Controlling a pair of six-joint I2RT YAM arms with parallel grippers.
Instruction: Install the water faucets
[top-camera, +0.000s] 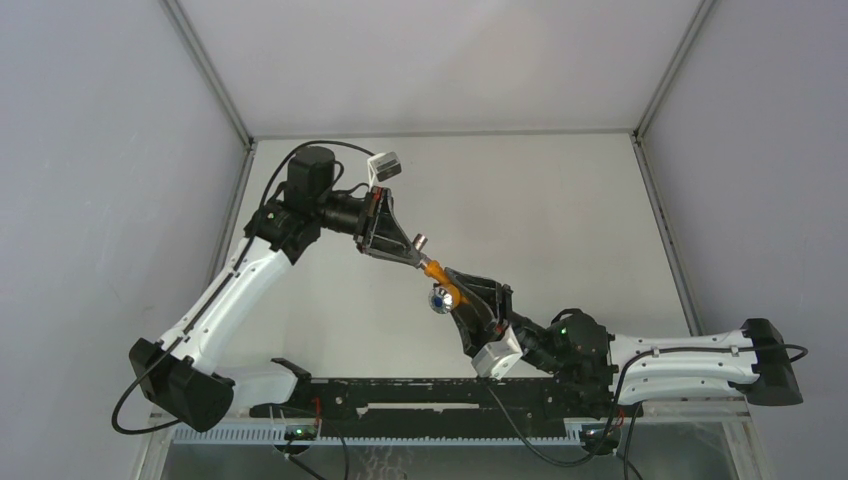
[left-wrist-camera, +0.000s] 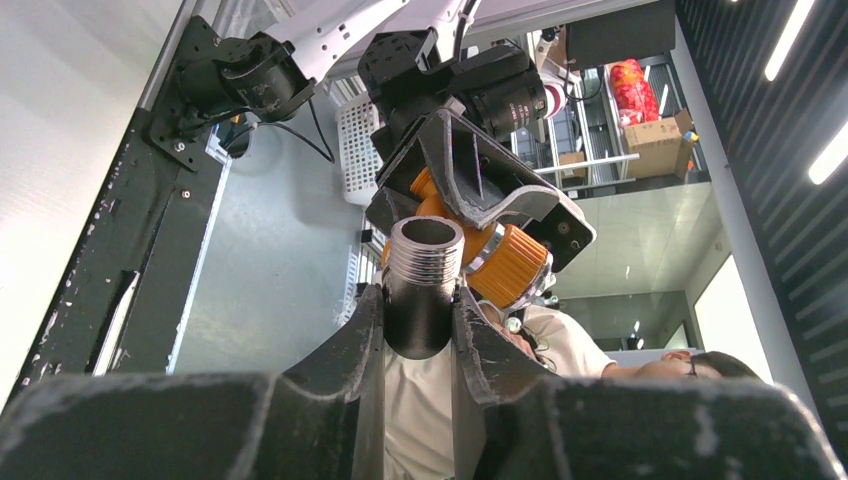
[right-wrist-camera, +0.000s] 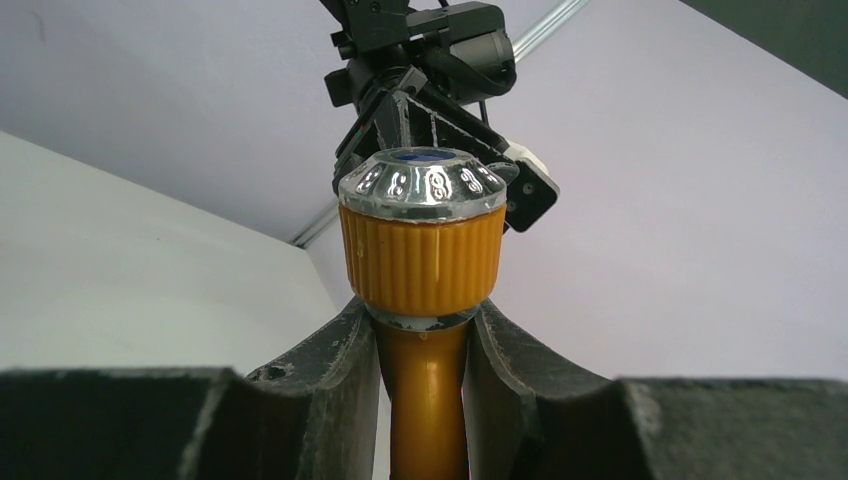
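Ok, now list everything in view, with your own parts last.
Orange tap body with silvery ribbed round cap: one, orange and silver, above the table, in the right tool.
Short threaded metal fitting: one, grey, in the left tool, close by the tap.
Flat table: one, white, beneath both arms.
Long mounting rail: one, black, along the table's near edge.
Left tool: one, black, shut on the fitting.
Right tool: one, black, shut on the tap's neck.

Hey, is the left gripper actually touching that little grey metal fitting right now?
Touching. The left wrist view shows the grey metal fitting pinched between both fingers of the left gripper.
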